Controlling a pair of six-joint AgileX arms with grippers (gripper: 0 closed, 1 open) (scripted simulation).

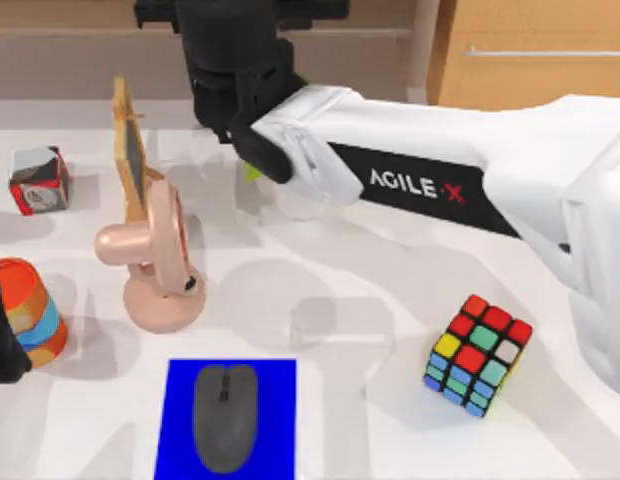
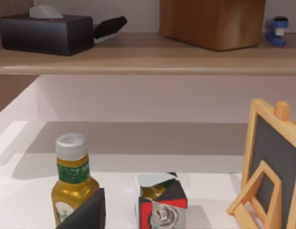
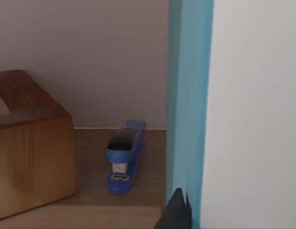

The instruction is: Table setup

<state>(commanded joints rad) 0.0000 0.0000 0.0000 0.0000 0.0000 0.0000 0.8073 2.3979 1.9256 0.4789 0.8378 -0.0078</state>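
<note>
Two arms are present, and the right arm is the one at work: it reaches across the table point(image 1: 290, 420) toward the back shelf, and its gripper point(image 1: 252, 150) is clamped on a tall object whose light blue edge and white face point(image 3: 195, 109) sit close against the wrist camera; what the object is cannot be told. Just beyond that held object, on the wooden shelf, lie a blue stapler point(image 3: 124, 155) and a wooden box point(image 3: 28, 152). The left gripper point(image 1: 2, 340) is parked at the table's left edge; whether its fingers are apart or together cannot be told. Ahead of it stand a yellow bottle point(image 2: 71, 183), a small red and white cube point(image 1: 38, 180) and a small easel blackboard point(image 1: 133, 150), with a striped cup point(image 1: 35, 310) beside it. A pink desk fan point(image 1: 155, 265), a grey mouse point(image 1: 226, 415) on a blue mat point(image 1: 275, 385) and a Rubik's cube point(image 1: 477, 353) already stand on the table. Judged from this layout, setup is well advanced; placing the held object at the shelf and releasing it remains.
</note>
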